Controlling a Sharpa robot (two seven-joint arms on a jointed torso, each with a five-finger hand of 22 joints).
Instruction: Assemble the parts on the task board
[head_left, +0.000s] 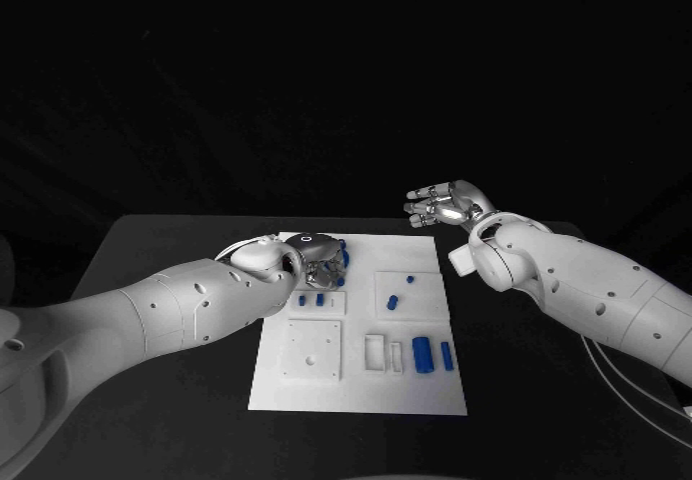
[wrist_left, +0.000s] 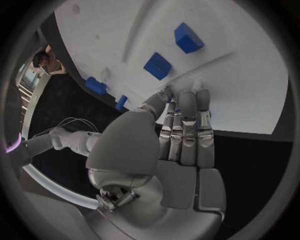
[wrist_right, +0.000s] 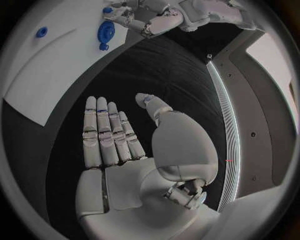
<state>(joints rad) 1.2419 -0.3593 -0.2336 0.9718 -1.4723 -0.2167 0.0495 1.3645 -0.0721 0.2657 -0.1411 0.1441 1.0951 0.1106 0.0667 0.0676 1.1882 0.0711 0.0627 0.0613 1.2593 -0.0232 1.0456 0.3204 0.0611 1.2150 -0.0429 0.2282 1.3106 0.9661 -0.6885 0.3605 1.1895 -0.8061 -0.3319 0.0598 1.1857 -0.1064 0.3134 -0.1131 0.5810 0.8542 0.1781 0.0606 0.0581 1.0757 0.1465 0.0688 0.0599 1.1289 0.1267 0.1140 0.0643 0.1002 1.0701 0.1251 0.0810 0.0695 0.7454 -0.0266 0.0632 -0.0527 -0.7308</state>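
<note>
Black table (head_left: 173, 400), white task board (head_left: 361, 395), dark room

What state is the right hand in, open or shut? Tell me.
Open. The right hand holds nothing; its fingers lie straight and apart from the thumb, above the black table.

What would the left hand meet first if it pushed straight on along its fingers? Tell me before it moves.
Most likely the white task board itself: the left hand has its fingertips already at the board's edge. Beyond them lie two blue parts, the nearer one next in line, though depth is hard to judge.
</note>
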